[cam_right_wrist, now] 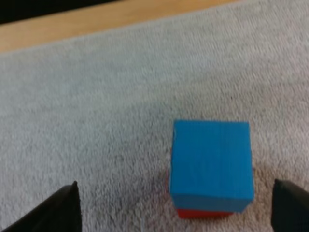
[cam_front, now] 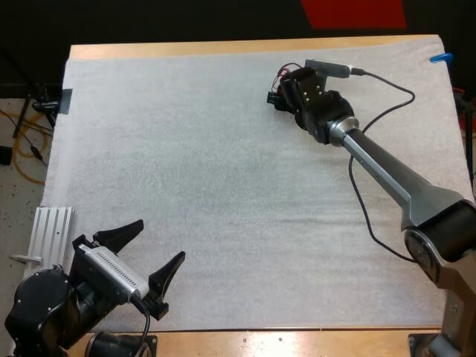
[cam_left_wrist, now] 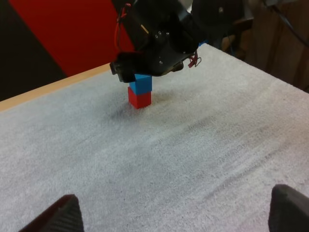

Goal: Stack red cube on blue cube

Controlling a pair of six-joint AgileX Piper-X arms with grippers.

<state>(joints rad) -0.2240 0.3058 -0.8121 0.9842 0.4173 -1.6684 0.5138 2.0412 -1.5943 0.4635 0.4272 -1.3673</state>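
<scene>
Wooden table point(cam_front: 223, 49): bare strip along top of high frame, another at bottom on my side. White mat point(cam_front: 186, 186) covers rest. On mat: red cube point(cam_left_wrist: 139, 99), blue cube point(cam_left_wrist: 143, 83) atop.

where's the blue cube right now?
The blue cube sits on top of the red cube on the white mat, directly under my open right gripper; the high view puts that gripper right of centre, near the far edge.

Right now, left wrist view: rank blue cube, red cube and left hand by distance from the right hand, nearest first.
1. blue cube: just under the right hand, top of the stack.
2. red cube: beneath the blue cube, on the mat.
3. left hand: far across the mat.
</scene>
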